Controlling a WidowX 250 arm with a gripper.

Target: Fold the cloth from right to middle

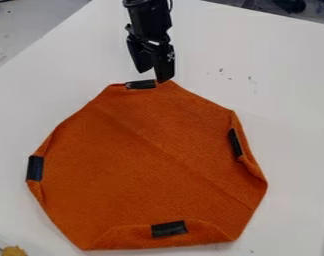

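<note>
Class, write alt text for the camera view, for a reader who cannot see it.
An orange cloth lies on a white table, edges partly turned in, with four black strips around its rim. A black robot end effector hangs open at its far edge.

Around the cloth (138, 165), the white table (285, 110) leaves passage from one to four o'clock; the gripper (154, 75) blocks twelve.
</note>
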